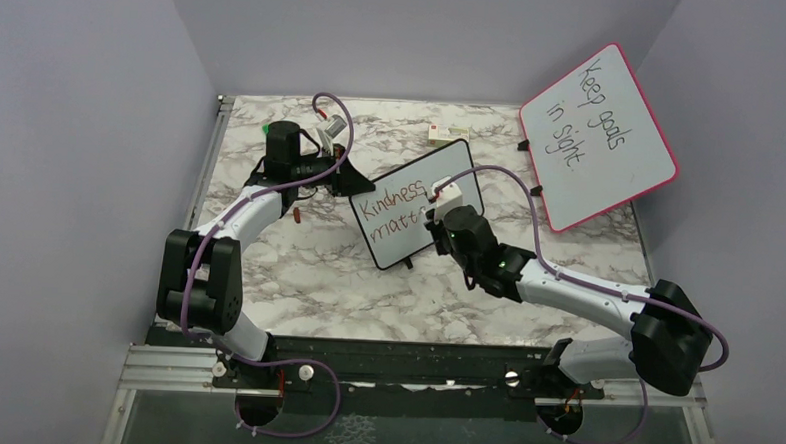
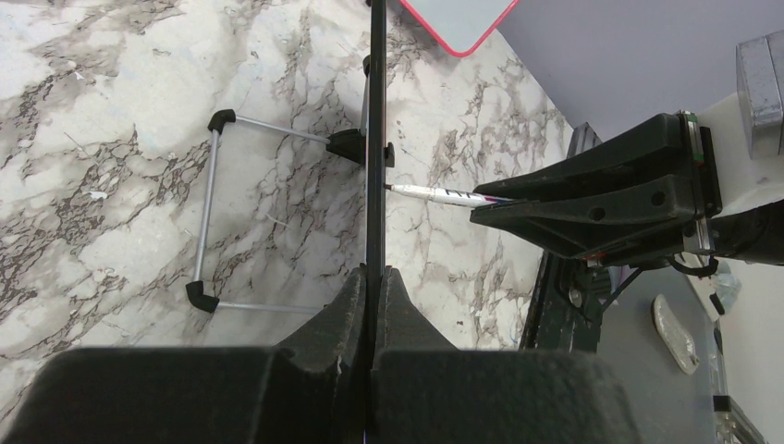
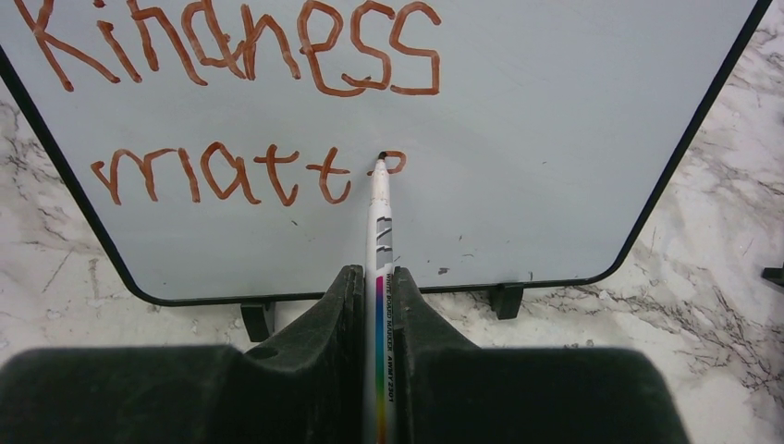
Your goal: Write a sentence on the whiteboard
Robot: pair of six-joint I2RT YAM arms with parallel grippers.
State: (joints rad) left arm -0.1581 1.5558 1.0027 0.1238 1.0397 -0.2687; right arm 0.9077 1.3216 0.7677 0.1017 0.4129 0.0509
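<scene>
Roomy marble table [image 1: 296,278]; left gripper [image 2: 373,277] tight on whiteboard [image 3: 518,139] edge, right gripper [image 3: 377,277] on marker [image 3: 379,213].

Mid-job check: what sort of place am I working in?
Probably a robot test cell: plain walls enclose a marble-patterned table, a metal rail runs along its near edge, and the whiteboard and pink board look like props.

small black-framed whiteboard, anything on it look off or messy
Nothing is damaged or spilled. The small black-framed whiteboard stands skewed to the marble table's edges, its side edge clamped in the left end effector. A few faint dark specks sit below the red-brown writing, which stops mid-word at the tip of the white marker.
</scene>
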